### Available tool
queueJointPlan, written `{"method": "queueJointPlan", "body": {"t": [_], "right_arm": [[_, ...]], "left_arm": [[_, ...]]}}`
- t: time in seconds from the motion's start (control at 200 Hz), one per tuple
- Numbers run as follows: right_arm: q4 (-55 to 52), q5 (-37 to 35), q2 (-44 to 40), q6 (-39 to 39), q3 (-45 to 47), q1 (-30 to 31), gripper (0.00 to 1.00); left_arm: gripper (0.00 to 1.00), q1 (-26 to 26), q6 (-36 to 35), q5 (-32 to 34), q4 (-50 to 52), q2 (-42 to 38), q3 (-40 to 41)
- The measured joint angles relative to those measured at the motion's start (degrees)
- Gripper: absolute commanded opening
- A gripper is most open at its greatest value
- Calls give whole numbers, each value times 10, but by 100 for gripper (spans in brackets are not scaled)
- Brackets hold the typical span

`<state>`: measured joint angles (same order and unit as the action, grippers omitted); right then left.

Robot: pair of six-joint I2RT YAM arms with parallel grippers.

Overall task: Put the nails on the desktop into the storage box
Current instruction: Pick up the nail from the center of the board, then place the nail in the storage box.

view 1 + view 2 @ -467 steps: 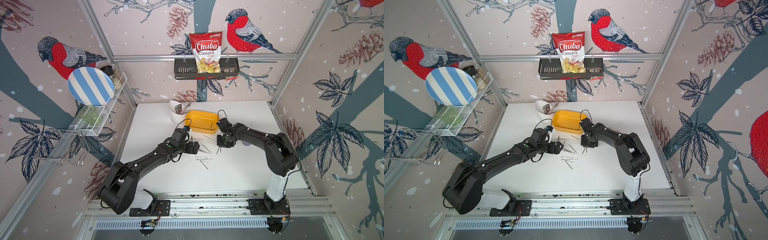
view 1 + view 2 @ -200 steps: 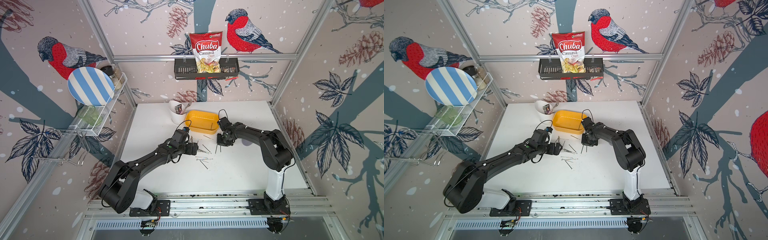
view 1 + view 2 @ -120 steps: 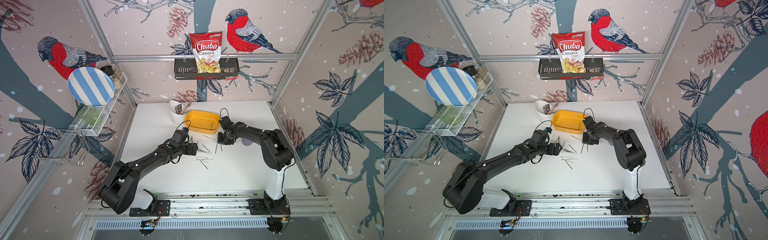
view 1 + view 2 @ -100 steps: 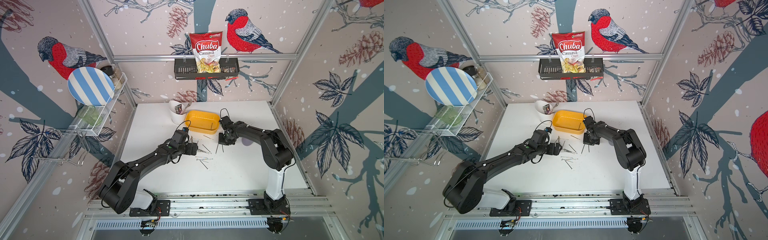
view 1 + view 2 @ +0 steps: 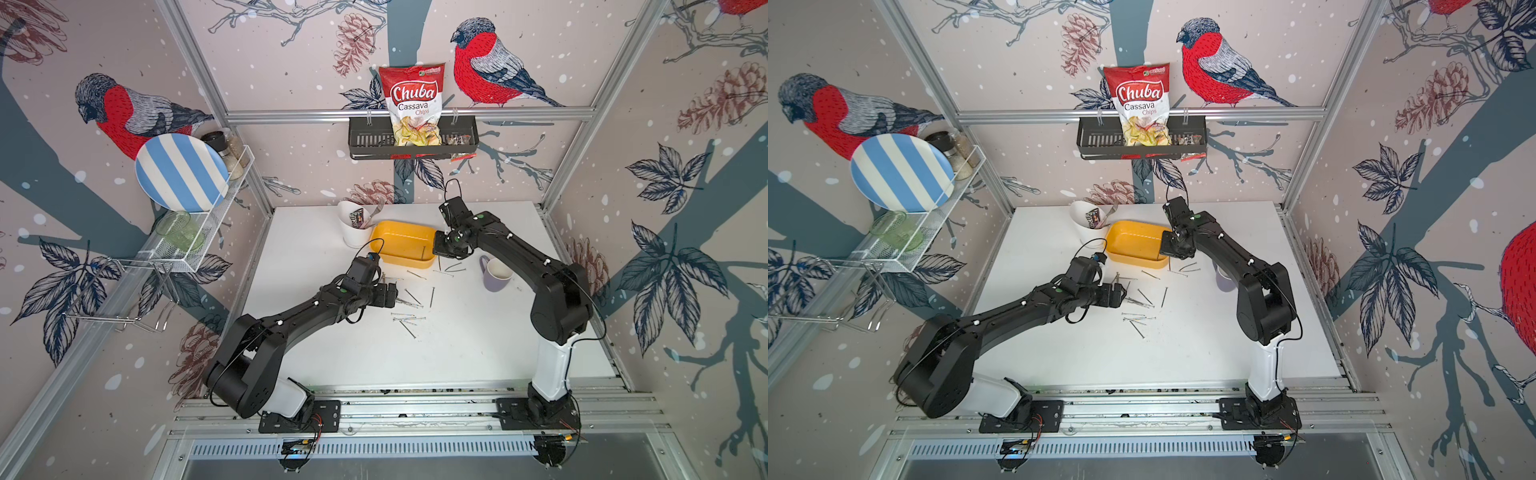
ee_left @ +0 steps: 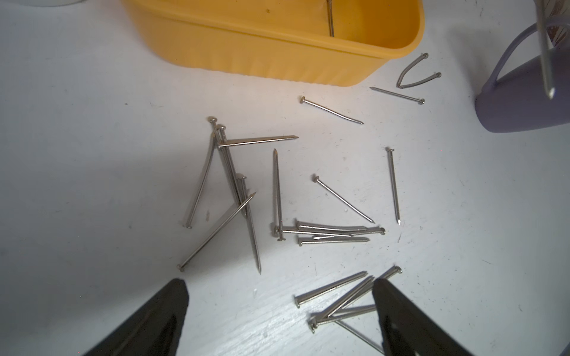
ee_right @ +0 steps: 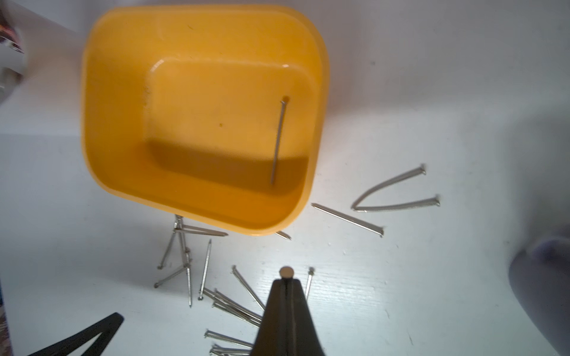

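On the worktop (image 5: 457, 353) the box (image 5: 405, 262) is set toward the back, with the mug (image 5: 496, 274) near its right end. The loose nails (image 5: 409, 319) are scattered in front of the box, between the arms, and the left claw (image 6: 277, 283) is held spread just above them. The right claw (image 7: 286, 279) is pressed together on one nail (image 6: 544, 52), hung upright, point down, just beside the box's right end and apparently outside the rim. The box is thus found leftward of that claw, close by. A short carry across the rim is judged necessary before release. A lone nail (image 7: 279, 141) is already laid inside.
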<state>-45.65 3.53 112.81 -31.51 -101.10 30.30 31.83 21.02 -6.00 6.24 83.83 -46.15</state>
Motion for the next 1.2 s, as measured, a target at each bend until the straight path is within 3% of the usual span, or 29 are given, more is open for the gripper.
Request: {"method": "queueJointPlan", "body": {"t": [0.51,1.201], "right_arm": [[-4,66,199,-22,-210,-34,0],[32,110,300,-44,-229,-39,0]], "left_arm": [[95,0,-15,4,32,0,-35],[95,0,-19,21,70,7,-62]]}}
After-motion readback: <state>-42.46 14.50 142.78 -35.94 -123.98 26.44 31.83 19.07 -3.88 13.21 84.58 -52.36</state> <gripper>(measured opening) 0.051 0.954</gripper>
